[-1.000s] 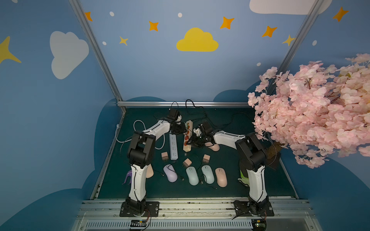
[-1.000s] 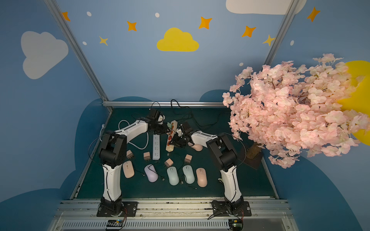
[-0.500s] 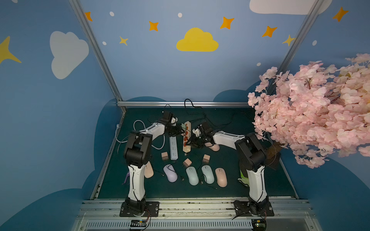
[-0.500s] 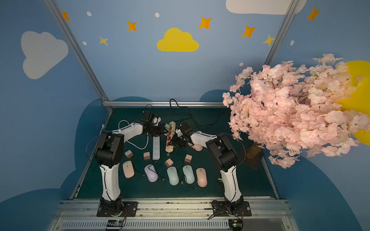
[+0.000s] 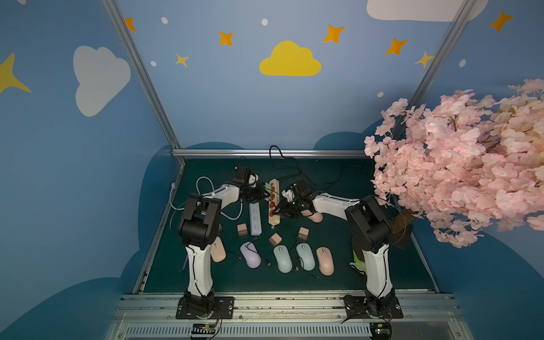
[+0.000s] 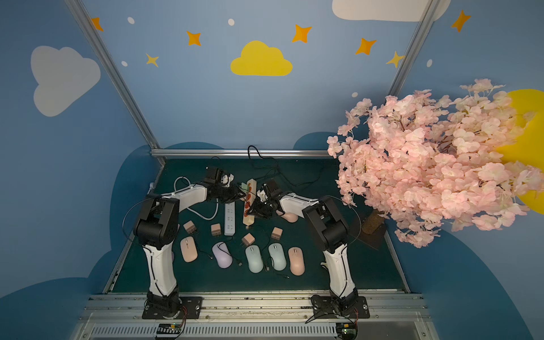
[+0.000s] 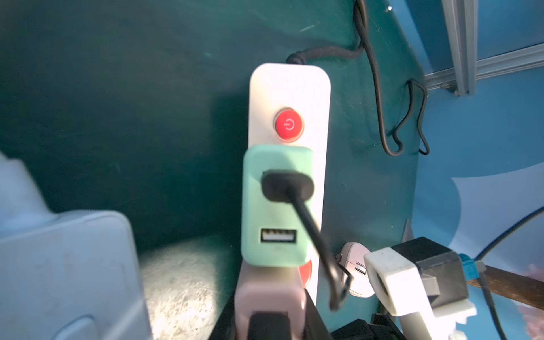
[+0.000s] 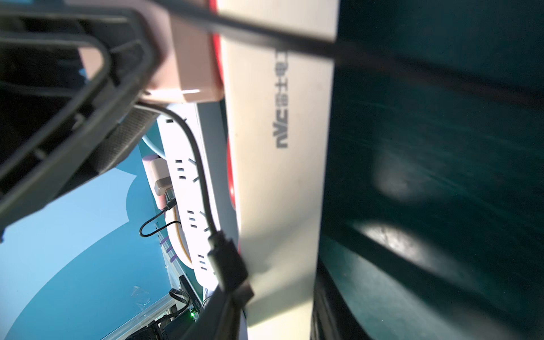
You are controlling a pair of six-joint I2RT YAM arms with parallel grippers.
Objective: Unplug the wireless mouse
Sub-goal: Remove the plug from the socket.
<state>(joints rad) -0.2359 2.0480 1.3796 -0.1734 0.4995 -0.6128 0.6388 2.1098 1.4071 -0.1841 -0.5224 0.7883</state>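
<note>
Left gripper (image 5: 261, 192) pinched on a pink adapter (image 7: 266, 290), dark jaws closed against its two sides in the left wrist view. Adapter seated in a cream power strip (image 7: 290, 88), just beside a mint-green adapter (image 7: 275, 206) carrying a black cable (image 7: 312, 232). Right gripper (image 5: 281, 207) farther along the same strip, seemingly clamped across its body to pin it to the counter (image 5: 235, 282).

Task's thing, a pink wireless mouse (image 5: 315, 217), lying on the counter near the right gripper, apart from the strip, with a cable at its nose. Cannot tell which adapter feeds it, the green one's cable dropping toward it.

Step in hand, by the look of it: grip set, pull not yet made. Next: draw the adapter straight off the socket face, strip held down, no twisting.

Readable: "NVC" (image 8: 282, 134) beside small Chinese characters on the strip's side; power symbol on the red button (image 7: 289, 125).
</note>
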